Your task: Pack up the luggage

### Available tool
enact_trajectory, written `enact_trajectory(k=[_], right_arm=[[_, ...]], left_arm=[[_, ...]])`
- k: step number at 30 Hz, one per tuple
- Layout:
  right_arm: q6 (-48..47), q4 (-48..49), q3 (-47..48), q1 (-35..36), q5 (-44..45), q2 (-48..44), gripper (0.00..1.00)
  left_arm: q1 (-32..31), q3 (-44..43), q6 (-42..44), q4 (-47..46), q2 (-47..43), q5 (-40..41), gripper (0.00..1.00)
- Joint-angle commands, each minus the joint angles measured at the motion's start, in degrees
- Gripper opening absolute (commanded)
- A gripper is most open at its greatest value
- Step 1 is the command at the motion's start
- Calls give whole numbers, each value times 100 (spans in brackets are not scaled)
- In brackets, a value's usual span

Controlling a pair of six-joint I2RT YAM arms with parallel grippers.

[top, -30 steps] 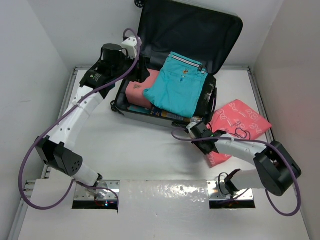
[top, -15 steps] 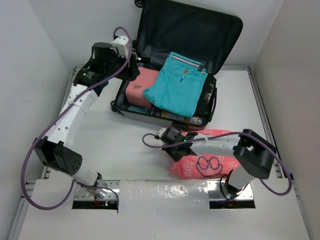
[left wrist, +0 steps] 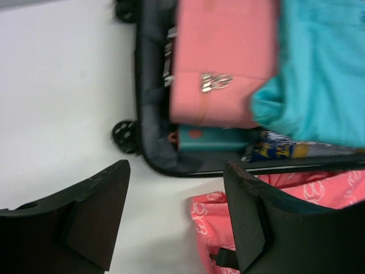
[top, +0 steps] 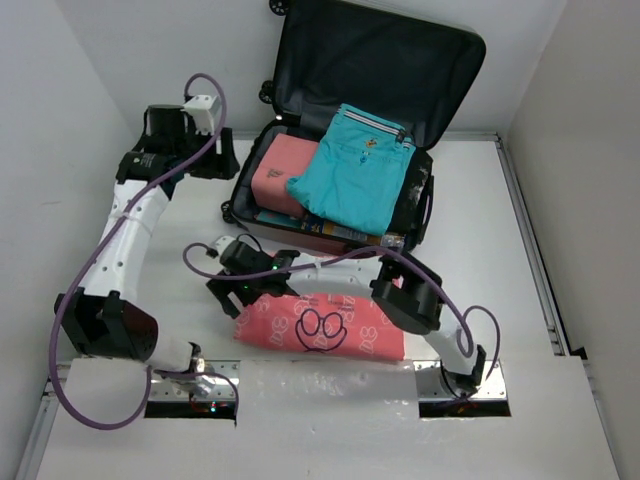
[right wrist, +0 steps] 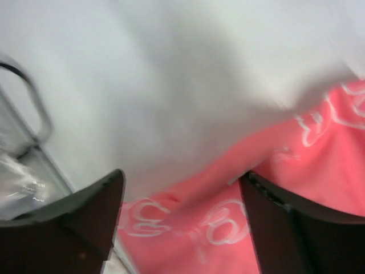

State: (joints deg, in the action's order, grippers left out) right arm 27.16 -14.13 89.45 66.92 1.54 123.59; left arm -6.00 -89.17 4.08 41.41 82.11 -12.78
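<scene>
**Luggage open at back of bench, both claws spread**

You've got the white bench (top: 560, 250) under everything. The luggage (top: 380, 60), a big silver-grey hard-shell suitcase w/ dark grey lining, sits at back centre. Its lid stands open toward the rear wall, and you can see black wheels (left wrist: 124, 136) on its left side.

Next in size is a pink cloth printed w/ white lettering and a dark outline of round glasses and a smile. It lies flat on the bench just in front of the luggage, near the arm bases.

Inside the luggage, a folded turquoise garment (top: 355, 175) covers the right part. Its edge overlaps a pink boxy pouch w/ metal zip pulls (top: 278, 175) on the left. A small teal item (left wrist: 211, 138) peeks out below the pouch by the near wall; can't tell what it is.

Your left claw (left wrist: 175, 168) hangs over the bench just left of the luggage, jaws apart, nothing btwn them. Your right claw (right wrist: 181, 176), w/ its arm reaching across to the left, is over the cloth's left end. Its jaws are wide and not clamped on anything; that wrist view is blurred.
</scene>
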Motion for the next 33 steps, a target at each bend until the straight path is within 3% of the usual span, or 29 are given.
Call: enact_trajectory(k=[1,2,3,6,8,10,12,13,17,20,22,29,33], right_arm=[[-175,-816,897,94,-189,-141,87],[-193,-976,907,94,-163,-290,97],[-254,-1152,873,94,-172,-474,99],[-168,-2065,409,85,-6,-1745,99],[69,-2751,-74,6,144,-2380,99],[710,-3015,-1215,-108,363,-3474,99],[1597,-2921,-2529,-405,347,-4234,99],[1852,-2859,-2973,-564,112,-4925,99],[2811,-2666,-4478,-1328,232,-6222,99],[2795,-2490,-5050,-2067,398,-6627,99],[2532,-2095,-5332,-2472,251,-6664,99],[2680,-858,-6446,-3219,-127,-6514,99],[2716,-548,-6808,-3229,-128,-6277,99]], left_arm=[[449,153,-256,139,-247,-190,65],[633,250,-380,139,-291,-303,65],[844,320,-938,139,-335,-357,65],[1311,680,-1645,341,-607,-803,62],[1295,934,-1542,708,-608,-1390,61],[1242,1399,-1340,1104,-538,-1491,60],[1022,1883,-1103,1536,-459,-1106,60],[987,2520,-1067,1546,-485,-1096,61],[671,3659,-1312,785,-774,-1210,65],[-75,4204,-1576,90,-1003,-736,69],[-365,4625,-1717,-167,-1109,-831,72],[-437,5348,-2428,-695,-759,-807,77],[-446,5383,-2438,-914,-389,-805,77]])
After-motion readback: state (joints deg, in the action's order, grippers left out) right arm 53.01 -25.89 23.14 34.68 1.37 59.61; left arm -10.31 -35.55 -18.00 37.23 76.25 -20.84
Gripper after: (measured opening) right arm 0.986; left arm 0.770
